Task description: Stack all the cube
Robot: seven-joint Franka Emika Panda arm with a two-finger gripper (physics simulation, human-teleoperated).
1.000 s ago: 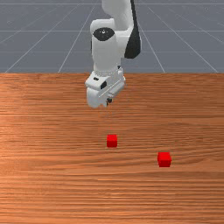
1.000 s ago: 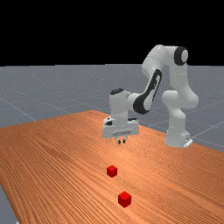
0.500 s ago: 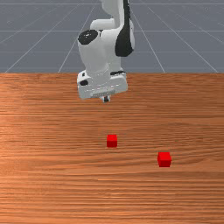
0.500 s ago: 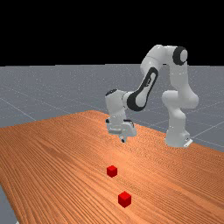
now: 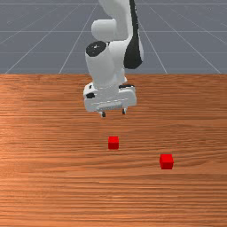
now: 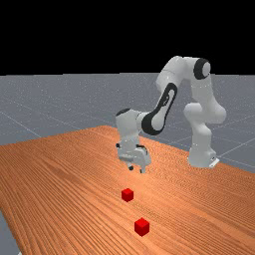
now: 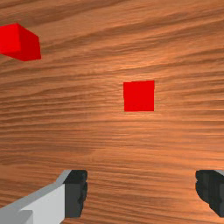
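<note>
Just below the front view's centre: first red cube (image 5: 113, 142) | lower right: second red cube (image 5: 166, 162), both on desk (image 5: 53, 186) | jaws above centre, spread, empty | risk: descending misaligned could knock first red cube askew

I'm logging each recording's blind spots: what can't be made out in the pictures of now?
- Sides of the cube nearer the gripper: wrist view, hidden by its top face.
- Part of the farther cube: wrist view, cut off by the edge.
- Outer part of one finger: wrist view, cut off by the edge.
- Arm's upper end: front view, cut off by the top edge.
</note>
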